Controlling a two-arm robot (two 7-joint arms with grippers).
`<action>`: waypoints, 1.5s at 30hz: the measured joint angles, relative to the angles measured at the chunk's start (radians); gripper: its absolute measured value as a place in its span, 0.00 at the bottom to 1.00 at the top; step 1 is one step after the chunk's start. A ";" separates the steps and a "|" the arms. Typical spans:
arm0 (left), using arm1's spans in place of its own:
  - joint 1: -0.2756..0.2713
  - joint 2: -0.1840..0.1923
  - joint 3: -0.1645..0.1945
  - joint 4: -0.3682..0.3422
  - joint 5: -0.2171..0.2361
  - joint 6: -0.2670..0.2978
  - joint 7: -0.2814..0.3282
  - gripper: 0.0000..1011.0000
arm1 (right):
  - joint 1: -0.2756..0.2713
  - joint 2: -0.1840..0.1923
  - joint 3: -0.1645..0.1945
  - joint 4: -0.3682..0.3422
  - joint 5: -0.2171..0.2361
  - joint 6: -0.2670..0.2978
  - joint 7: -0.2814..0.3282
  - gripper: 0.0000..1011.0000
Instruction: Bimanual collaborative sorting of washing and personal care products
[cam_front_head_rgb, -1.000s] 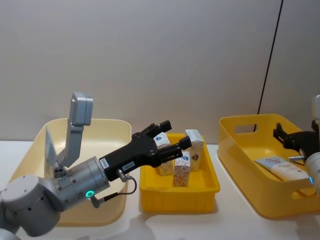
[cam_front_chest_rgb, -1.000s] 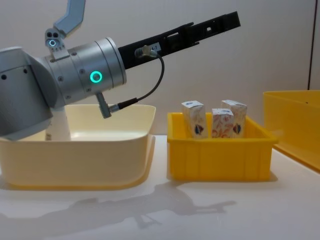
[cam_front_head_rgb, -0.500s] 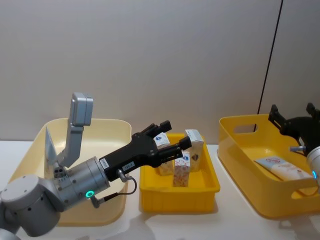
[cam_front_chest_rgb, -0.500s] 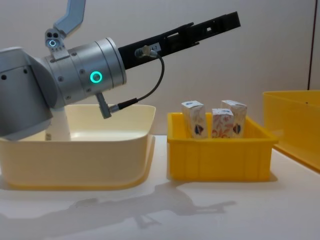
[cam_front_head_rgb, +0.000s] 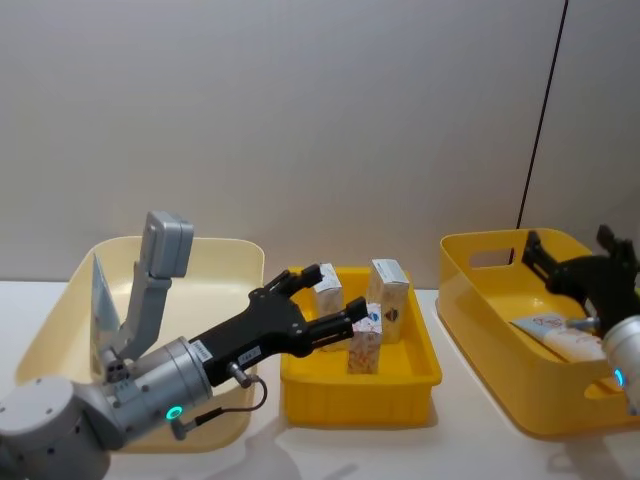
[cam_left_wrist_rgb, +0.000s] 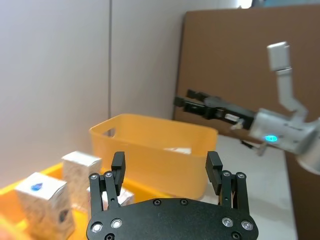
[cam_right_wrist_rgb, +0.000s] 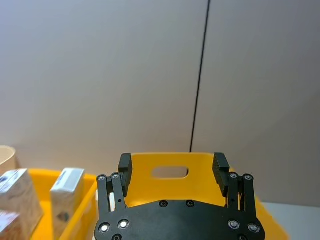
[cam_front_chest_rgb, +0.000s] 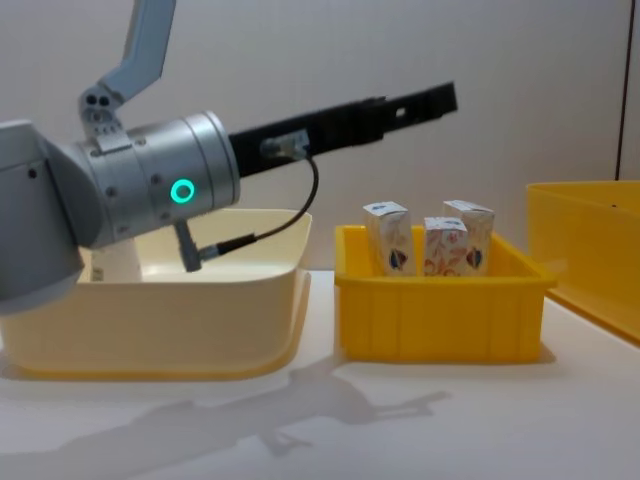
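Three small white cartons (cam_front_head_rgb: 387, 286) printed orange and blue stand upright in the small yellow bin (cam_front_head_rgb: 360, 388), also seen in the chest view as cartons (cam_front_chest_rgb: 444, 246). My left gripper (cam_front_head_rgb: 335, 291) hovers open and empty over that bin's left side, just above the cartons (cam_left_wrist_rgb: 45, 207). A pale tube (cam_front_head_rgb: 562, 336) with red print lies in the large yellow bin (cam_front_head_rgb: 480, 300) at the right. My right gripper (cam_front_head_rgb: 585, 268) hangs open and empty above that tube. Another pale tube (cam_front_head_rgb: 100, 300) leans upright in the cream bin (cam_front_head_rgb: 215, 255) at the left.
The three bins stand in a row on a white table, cream bin (cam_front_chest_rgb: 150, 330), small yellow bin (cam_front_chest_rgb: 440, 320) and large yellow bin (cam_front_chest_rgb: 590, 240). A plain wall rises close behind them. Bare tabletop lies in front of the bins.
My left gripper has dropped lower and drawn back a little toward the left, staying open. My right gripper rose out of the large yellow bin, then settled slightly, still open.
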 joint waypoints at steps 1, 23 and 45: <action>0.010 0.005 0.000 -0.011 0.013 0.000 0.020 0.99 | -0.014 0.001 -0.004 -0.009 0.002 -0.003 0.004 0.99; 0.155 0.073 0.000 -0.168 0.197 -0.006 0.313 0.99 | -0.228 0.015 -0.065 -0.158 0.032 -0.060 0.055 0.99; 0.293 0.139 -0.001 -0.319 0.372 -0.010 0.592 0.99 | -0.381 0.025 -0.108 -0.265 0.054 -0.100 0.092 0.99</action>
